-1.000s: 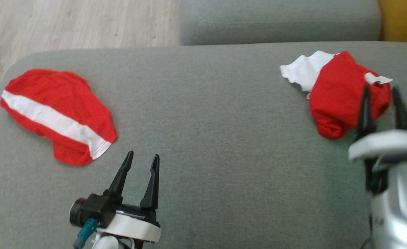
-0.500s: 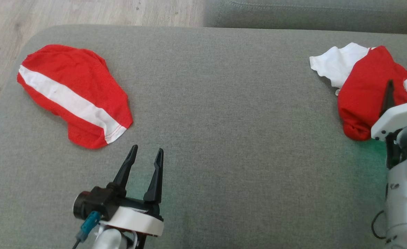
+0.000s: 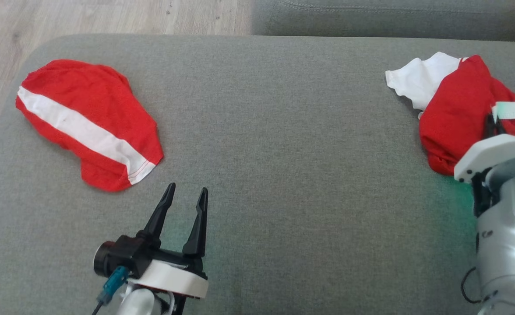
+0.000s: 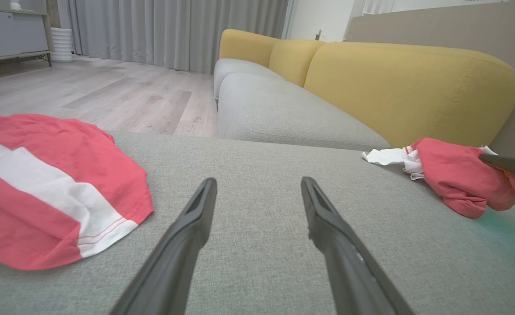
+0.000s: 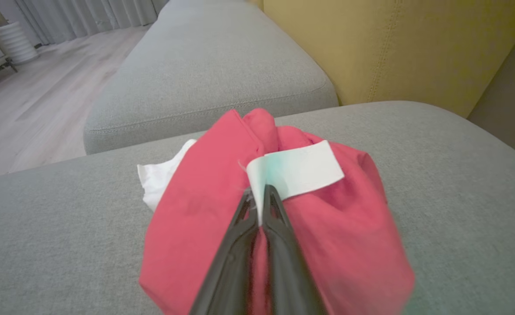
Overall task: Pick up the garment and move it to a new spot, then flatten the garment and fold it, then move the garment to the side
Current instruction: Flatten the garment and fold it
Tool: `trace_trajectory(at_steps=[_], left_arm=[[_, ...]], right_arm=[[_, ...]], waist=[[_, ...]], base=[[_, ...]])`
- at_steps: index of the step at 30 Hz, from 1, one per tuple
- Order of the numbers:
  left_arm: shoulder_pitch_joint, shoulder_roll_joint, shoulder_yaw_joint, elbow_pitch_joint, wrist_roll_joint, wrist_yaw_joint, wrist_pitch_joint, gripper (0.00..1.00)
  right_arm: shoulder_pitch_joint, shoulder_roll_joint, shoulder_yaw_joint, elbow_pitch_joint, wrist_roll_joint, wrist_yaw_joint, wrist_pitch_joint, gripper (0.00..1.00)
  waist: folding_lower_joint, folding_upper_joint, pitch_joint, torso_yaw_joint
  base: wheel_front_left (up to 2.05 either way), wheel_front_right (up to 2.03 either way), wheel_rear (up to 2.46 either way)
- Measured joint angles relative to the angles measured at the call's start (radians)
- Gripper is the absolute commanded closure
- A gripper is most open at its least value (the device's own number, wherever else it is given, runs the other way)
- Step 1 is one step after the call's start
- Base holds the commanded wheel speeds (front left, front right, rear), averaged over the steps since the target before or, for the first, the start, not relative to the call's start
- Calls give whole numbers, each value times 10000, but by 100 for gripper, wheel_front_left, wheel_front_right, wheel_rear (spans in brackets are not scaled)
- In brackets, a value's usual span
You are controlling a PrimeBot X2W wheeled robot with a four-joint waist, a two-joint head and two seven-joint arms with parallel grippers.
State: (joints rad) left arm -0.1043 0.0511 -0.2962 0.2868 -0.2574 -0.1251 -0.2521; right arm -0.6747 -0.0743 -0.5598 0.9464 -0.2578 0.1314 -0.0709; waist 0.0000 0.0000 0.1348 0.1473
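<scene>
— Grey sofa cushion across most of the head view, then. What lies on it?

— Two red-and-white pieces, well apart. A flat garment lies near the left end. The crumpled garment sits bunched at the far right end, near the yellow backrest.

— Which one is the job about?

— The crumpled garment, I judge, because the right pincer is on it.

— How do its jaws stand?

— Pressed together, with a fold of cloth nipped between the tips, right at the edge of a small white label.

— And the other arm?

— The left pincer hovers over bare cushion towards the front, near the flat garment's corner. Its jaws are apart and it holds nothing.

— So which step is in hand?

— The first one, the pick-up. The grasp looks made, but the bundle rests on the cushion and is not yet lifted.

— What does the next move call for?

— A steady lift, high enough that the hanging cloth clears the cushion, then a carry towards the open middle. The hold is only a thin pinch beside the label, so I would expect it to slip if the rise is quick. Spreading the cloth afterwards will likely need the left pincer too.
</scene>
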Motion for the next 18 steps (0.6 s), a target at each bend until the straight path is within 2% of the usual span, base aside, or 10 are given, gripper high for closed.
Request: trace_trajectory(at_steps=[5,8,11,13,15,17,18], left_arm=[[0,0,-2,12,0,-50,0,0],[0,0,-2,23,0,-71,0,0],[2,-2,-2,40,0,-71,0,0],[4,0,6,50,0,-71,0,0],[5,-4,2,69,0,-71,0,0],[12,-2,0,100,-12,-71,0,0],[35,-2,-2,136,-13,-71,0,0]], right_arm=[[-336,19,364,372,54,0,-683,100],[-578,29,1066,522,364,0,-1241,100],[-856,36,2293,591,932,0,-1603,100],[-1018,33,3486,510,1496,0,-1708,100],[-1059,29,5078,259,2523,0,-1772,100],[-949,31,6884,-435,3783,0,-1774,100],[-694,33,8504,-1300,4788,0,-1791,100]], waist=[[0,0,-82,-37],[0,0,-164,-64],[0,0,-281,-92],[0,0,-367,-107],[0,0,-469,-100],[-1,0,-580,-79],[0,0,-701,-49]], base=[[0,0,0],[0,0,0],[0,0,0],[0,0,0],[0,0,0],[0,0,0],[0,0,0]])
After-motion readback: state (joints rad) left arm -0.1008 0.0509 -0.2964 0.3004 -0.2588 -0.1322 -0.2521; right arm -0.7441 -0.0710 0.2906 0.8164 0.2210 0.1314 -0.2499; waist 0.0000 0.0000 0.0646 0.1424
